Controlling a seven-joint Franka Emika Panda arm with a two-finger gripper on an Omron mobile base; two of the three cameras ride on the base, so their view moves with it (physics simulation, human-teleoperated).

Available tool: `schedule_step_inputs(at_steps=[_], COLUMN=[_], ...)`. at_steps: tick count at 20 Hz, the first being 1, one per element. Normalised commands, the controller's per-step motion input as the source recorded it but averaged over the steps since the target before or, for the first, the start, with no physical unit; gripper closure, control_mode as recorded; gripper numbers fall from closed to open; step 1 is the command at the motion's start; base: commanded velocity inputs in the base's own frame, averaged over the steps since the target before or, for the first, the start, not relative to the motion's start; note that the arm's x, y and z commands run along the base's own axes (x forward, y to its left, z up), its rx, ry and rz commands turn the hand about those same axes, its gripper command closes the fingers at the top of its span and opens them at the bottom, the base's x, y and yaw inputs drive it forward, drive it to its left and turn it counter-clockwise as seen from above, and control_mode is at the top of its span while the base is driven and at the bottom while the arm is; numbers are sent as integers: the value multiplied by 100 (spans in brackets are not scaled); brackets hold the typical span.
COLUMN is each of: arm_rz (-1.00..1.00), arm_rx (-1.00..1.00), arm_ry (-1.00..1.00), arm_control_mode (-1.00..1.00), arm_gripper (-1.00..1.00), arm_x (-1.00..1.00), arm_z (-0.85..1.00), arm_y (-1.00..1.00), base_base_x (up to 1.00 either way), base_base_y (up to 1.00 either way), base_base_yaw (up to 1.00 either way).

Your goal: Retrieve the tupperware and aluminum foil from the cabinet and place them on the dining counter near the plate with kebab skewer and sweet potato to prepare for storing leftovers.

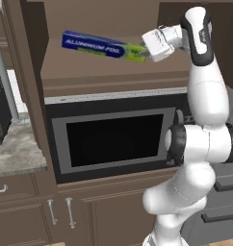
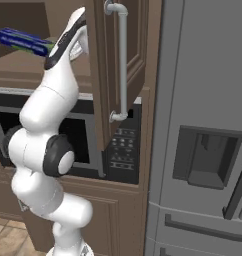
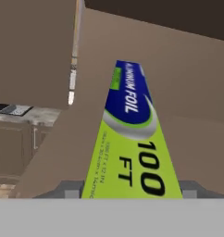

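The aluminum foil (image 1: pixel 97 46) is a long blue box with a green end, hanging tilted just above the shelf of the open cabinet (image 1: pixel 113 72). My gripper (image 1: pixel 143 54) is shut on its green end from the right. In the hand view the aluminum foil (image 3: pixel 132 139) runs away from my gripper (image 3: pixel 130 192) toward the cabinet's brown left side wall, with a fingertip on each side of it. From the right base view the aluminum foil (image 2: pixel 23 42) sticks out to the left of my forearm. The tupperware, plate, kebab skewer, sweet potato and dining counter are out of view.
The cabinet door (image 2: pixel 138 65) stands swung open right of the arm, its white bar handle (image 2: pixel 123 60) facing out. A built-in microwave (image 1: pixel 113 139) sits under the shelf. A grey fridge (image 2: pixel 203 125) is at the right, a stone worktop (image 1: pixel 17 149) at the left.
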Motion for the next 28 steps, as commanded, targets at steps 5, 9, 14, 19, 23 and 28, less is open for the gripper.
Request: schedule_step_inputs(at_steps=[5, 9, 14, 19, 23, 28], arm_rz=[-36, -18, -2, 0, 0, -7], arm_rx=[9, -3, -18, -22, -18, -15], arm_ry=[0, 13, 20, 13, 3, -3], arm_control_mode=[-100, -100, -100, -100, -100, -100], arm_gripper=[100, 100, 100, 100, 100, 100], arm_x=[-100, -100, -100, -100, -100, -61], arm_z=[46, 41, 18, 8, 8, 30], arm_y=[5, 2, 0, -11, -33, -23], base_base_x=[0, 0, 0, 0, 0, 0], base_base_y=[0, 0, 0, 0, 0, 0], base_base_yaw=[0, 0, 0, 0, 0, 0])
